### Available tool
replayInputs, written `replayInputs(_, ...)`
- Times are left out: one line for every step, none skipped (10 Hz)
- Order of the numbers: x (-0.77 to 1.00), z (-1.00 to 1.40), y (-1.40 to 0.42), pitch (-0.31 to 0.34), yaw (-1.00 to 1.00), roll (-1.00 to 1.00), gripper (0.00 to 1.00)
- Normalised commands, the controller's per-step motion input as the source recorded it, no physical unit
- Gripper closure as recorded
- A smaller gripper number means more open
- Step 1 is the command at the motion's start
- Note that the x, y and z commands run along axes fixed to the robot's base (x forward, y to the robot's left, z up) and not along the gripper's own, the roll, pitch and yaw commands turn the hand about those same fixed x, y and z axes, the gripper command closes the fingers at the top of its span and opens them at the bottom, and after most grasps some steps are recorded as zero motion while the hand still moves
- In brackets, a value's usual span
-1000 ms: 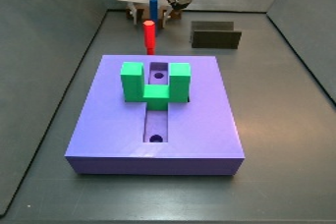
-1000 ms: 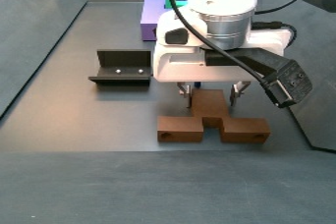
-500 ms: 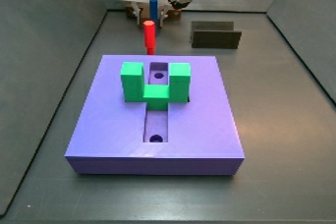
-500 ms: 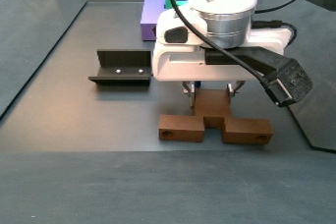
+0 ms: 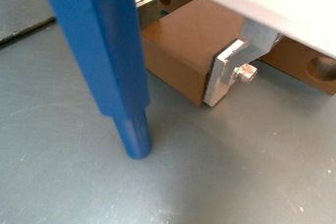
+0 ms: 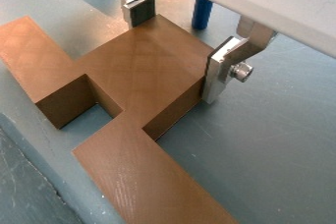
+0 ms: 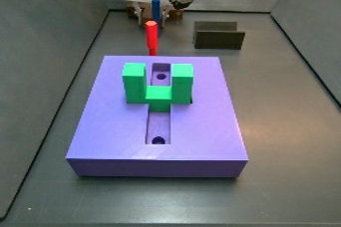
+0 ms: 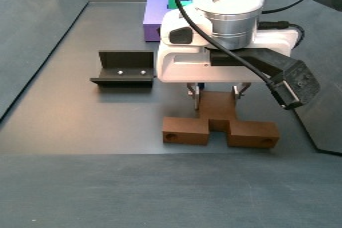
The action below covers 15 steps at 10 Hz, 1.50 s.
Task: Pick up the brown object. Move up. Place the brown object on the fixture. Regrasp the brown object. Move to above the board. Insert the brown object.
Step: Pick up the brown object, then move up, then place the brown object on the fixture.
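In a wrist view, my gripper (image 6: 178, 33) straddles the middle of the brown object (image 6: 125, 90), a flat orange-brown stepped block on the grey worktop (image 6: 282, 159). Both silver fingers (image 6: 226, 69) sit against its flanks, closed on it or nearly so. I judge an off-centre hold could let it tilt on lifting.

In a wrist view, a blue peg (image 5: 98, 61) stands just beside the fingers; a sideways drift could knock it.

In a side view, the fixture (image 8: 123, 68), a dark olive bracket, lies well apart from the fingers, and the bare worktop (image 8: 80, 122) lies between.

In a side view, the purple slotted board (image 7: 156, 116) carries a green U-shaped block (image 7: 158, 82); dark walls (image 7: 54, 32) enclose everything.
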Motion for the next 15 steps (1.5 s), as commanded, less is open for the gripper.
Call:
replayInputs(0.0,0.0,0.0,0.0,0.0,0.0,1.0)
replayInputs(0.0,0.0,0.0,0.0,0.0,0.0,1.0)
replayInputs(0.0,0.0,0.0,0.0,0.0,0.0,1.0)
replayInputs(0.0,0.0,0.0,0.0,0.0,0.0,1.0)
replayInputs(0.0,0.0,0.0,0.0,0.0,0.0,1.0)
replayInputs(0.0,0.0,0.0,0.0,0.0,0.0,1.0)
replayInputs(0.0,0.0,0.0,0.0,0.0,0.0,1.0)
replayInputs(0.0,0.0,0.0,0.0,0.0,0.0,1.0)
replayInputs(0.0,0.0,0.0,0.0,0.0,0.0,1.0)
replayInputs(0.0,0.83,0.0,0.0,0.0,0.0,1.0)
replayInputs(-0.04,0.8,-0.04,0.025,0.0,-0.01,1.0)
replayInputs(-0.07,0.56,-0.04,0.06,0.0,0.02,1.0)
replayInputs(-0.03,0.29,-0.02,0.057,0.01,0.06,1.0)
replayInputs(0.0,0.0,0.0,0.0,0.0,-0.02,1.0)
replayInputs(0.09,0.11,0.01,0.0,-0.15,-0.32,1.0)
